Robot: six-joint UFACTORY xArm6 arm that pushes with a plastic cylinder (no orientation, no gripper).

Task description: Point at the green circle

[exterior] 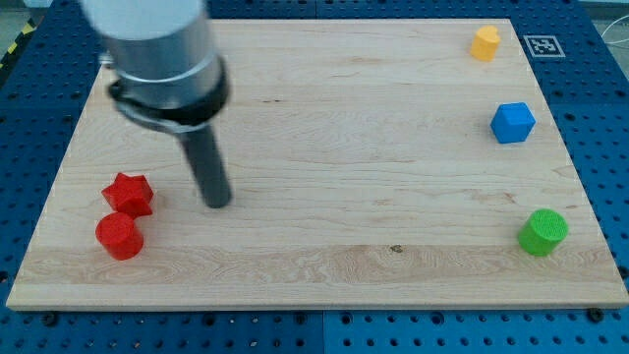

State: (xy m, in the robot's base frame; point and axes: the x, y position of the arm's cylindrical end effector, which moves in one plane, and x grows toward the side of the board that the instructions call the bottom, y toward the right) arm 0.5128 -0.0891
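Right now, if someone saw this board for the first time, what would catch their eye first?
The big grey arm at the view's upper left stands out, its dark rod ending at my tip, just right of the red star and the red circle. Next come three bright blocks down the view's right edge: an orange block at the top, a blue cube below it, and the green circle lowest, far across the wooden board from my tip.

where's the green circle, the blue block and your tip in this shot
green circle [543,232]: camera view, on its top face, near the view's bottom right
blue block [513,122]: camera view, on its top face
my tip [216,203]: camera view, the rod's very end, right of the red blocks
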